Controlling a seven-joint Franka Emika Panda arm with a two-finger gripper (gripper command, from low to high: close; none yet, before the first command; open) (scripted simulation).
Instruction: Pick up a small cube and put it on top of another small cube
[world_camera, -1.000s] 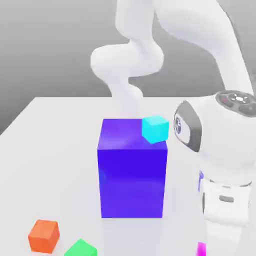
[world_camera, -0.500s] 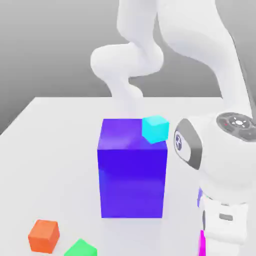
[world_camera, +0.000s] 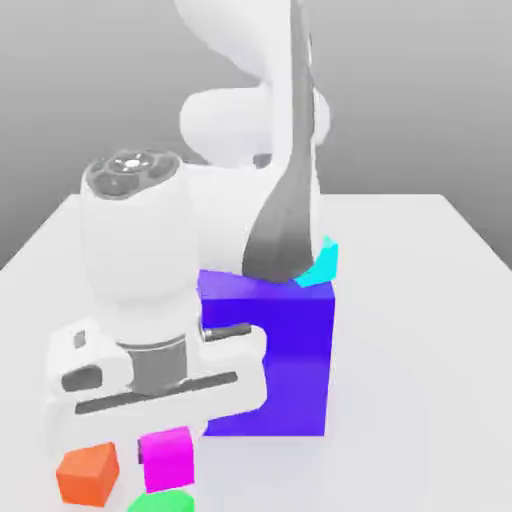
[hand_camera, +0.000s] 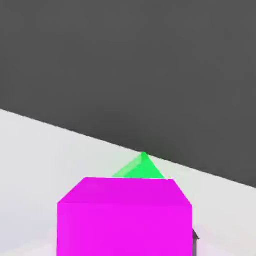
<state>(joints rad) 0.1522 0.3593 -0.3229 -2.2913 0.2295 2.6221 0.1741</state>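
Gripper (world_camera: 166, 440) is clenching the pink cube (world_camera: 166, 458), hovering just above the green cube (world_camera: 160, 501); lowering and release remaining.

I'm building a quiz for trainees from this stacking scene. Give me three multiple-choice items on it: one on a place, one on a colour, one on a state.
1. Where is the cyan cube?
A. on the big blue block
B. on the table
C. on the orange cube

2. What colour is the cube under the gripper?
A. orange
B. magenta
C. cyan

3. How does the magenta cube stand to the green cube?
A. far apart
B. just above it
C. under it

Answers: 1 A, it sits on the block's top corner; 2 B, magenta shows below the hand; 3 B, green peeks out beneath.
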